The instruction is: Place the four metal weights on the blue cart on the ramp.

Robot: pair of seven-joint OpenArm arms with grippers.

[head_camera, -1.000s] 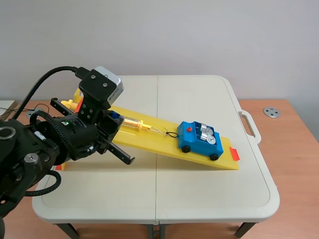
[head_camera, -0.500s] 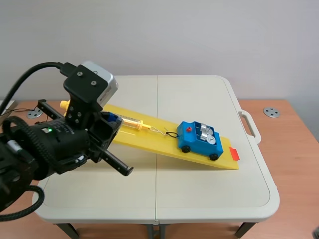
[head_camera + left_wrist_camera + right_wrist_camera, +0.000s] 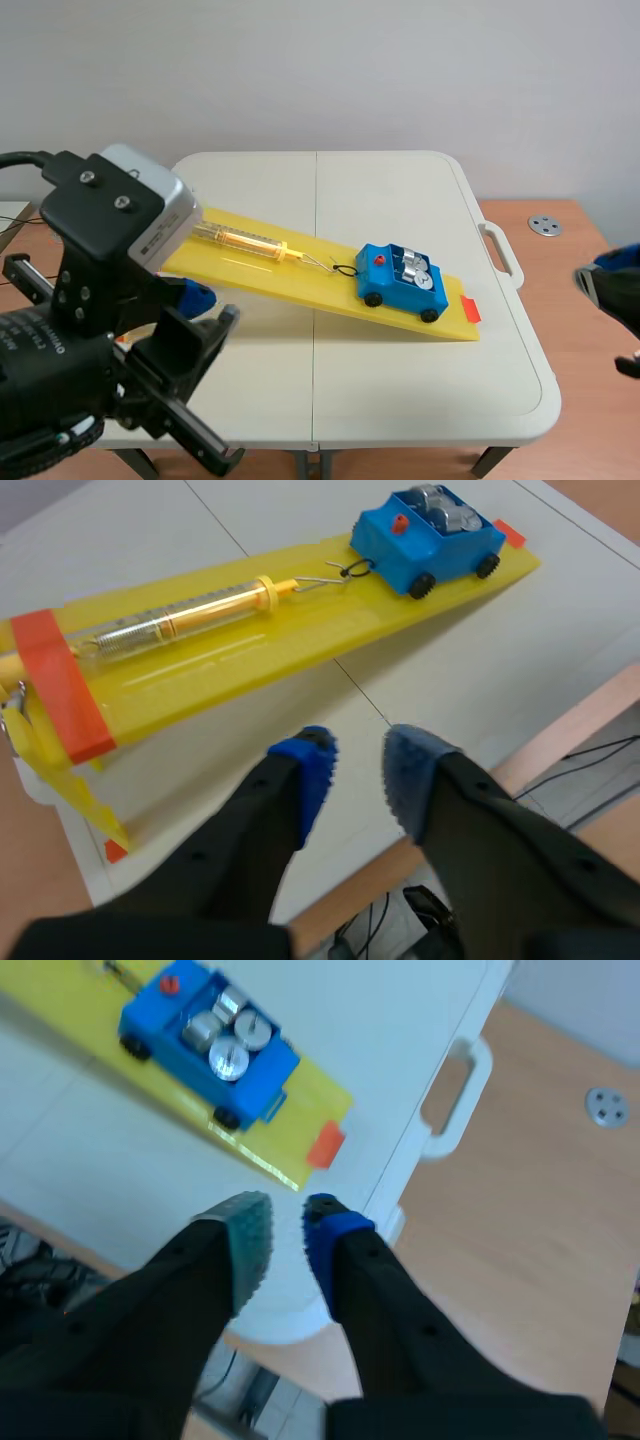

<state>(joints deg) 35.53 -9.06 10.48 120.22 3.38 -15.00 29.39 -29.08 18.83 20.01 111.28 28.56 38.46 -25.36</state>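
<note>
Right wrist view looks down on the blue cart [image 3: 160, 1022], which sits low on the yellow ramp [image 3: 300, 285]. Shiny metal weights [image 3: 228, 1057] fill its box, and it looks like all four are there. I think the job is done. The left gripper [image 3: 357, 770] and the right gripper [image 3: 285, 1222] hang far from the cart, fingers a little apart, holding nothing.

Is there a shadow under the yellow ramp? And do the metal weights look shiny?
Scene view: yes, a soft shadow lies on the table along the near edge of the ramp. Right wrist view: the weights shine pale on top inside the blue cart. Left wrist view: faint glossy streaks on the ramp.
</note>
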